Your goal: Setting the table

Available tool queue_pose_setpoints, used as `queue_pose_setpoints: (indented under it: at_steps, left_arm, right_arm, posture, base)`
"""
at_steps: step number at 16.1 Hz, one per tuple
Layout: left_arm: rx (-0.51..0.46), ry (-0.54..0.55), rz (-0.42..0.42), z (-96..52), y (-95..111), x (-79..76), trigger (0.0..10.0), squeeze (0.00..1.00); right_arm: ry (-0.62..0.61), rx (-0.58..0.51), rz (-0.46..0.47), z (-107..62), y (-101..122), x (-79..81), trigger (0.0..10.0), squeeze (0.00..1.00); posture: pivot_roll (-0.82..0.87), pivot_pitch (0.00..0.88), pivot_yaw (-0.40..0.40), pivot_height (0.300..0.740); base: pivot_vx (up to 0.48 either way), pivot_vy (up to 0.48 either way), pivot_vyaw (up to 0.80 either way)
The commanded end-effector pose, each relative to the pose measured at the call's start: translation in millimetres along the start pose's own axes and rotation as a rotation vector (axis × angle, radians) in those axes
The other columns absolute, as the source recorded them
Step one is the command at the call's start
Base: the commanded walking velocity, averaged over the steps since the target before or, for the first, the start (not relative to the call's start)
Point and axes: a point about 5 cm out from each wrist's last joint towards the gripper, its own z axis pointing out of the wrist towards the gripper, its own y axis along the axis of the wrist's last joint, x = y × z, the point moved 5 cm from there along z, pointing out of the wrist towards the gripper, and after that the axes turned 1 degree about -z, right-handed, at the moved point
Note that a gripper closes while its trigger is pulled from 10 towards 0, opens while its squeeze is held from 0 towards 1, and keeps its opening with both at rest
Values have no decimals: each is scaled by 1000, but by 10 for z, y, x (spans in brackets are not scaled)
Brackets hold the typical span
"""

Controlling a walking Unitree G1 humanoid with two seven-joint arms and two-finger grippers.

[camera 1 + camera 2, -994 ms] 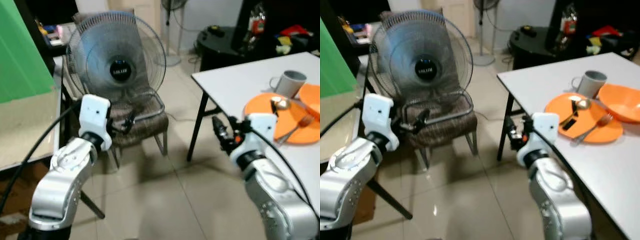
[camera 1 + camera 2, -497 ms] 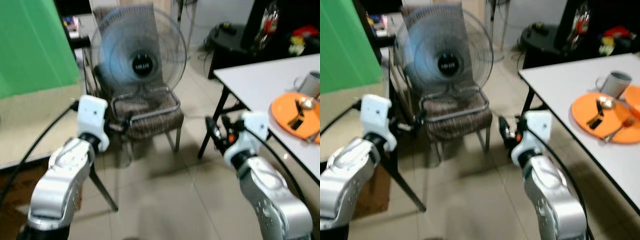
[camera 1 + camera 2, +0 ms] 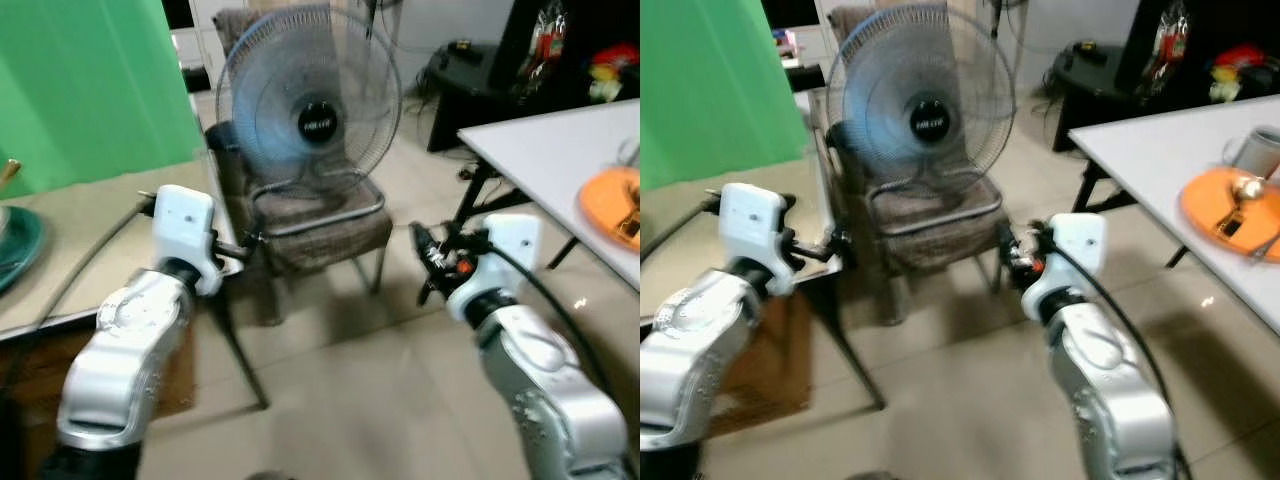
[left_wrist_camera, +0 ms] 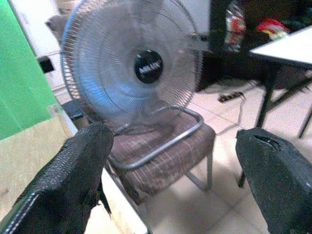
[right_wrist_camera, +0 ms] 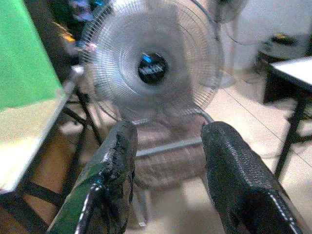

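Both silver arms are bent at the elbow and held up in front of the robot, over the tile floor (image 3: 350, 400). The left gripper (image 4: 170, 165) has its two black fingers spread wide with nothing between them. The right gripper (image 5: 168, 161) also has its fingers apart and holds nothing. Just past both grippers stands a chair (image 3: 930, 215) with a big fan (image 3: 928, 105) sitting on it. Far off to the right of the right gripper is the white table (image 3: 1170, 140). On it lie an orange plate (image 3: 1230, 205) and a grey cup (image 3: 1252, 150).
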Motion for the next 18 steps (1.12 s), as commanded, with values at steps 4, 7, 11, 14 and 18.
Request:
queue_pose_setpoints:
  at_steps: [4,7,11,14,18]
  left_arm:
    - [-18,71,-11,-24,44,129,10000,0]
    - [-7,89,21,-9,36,167,10000,0]
    - [-9,99,30,-30,35,189,10000,0]
    - [-8,95,29,-66,23,191,10000,0]
    - [-3,103,23,-83,7,201,10000,0]
  right_arm:
    - [79,14,-49,32,8,131,10000,0]
    - [114,20,-22,41,-16,177,10000,0]
    - [149,29,-20,35,-54,236,10000,0]
    - [153,35,-22,26,-80,232,10000,0]
    - [140,31,-41,65,-86,206,10000,0]
  posture:
    - [57,0,44,740]
    - [66,0,48,740]
    - [74,0,59,740]
    - [77,0,60,740]
    - [88,0,51,740]
  base:
    - [0,144,400]
    - [0,0,800]
    - [0,0,800]
    - [0,0,800]
    - [202,0,800]
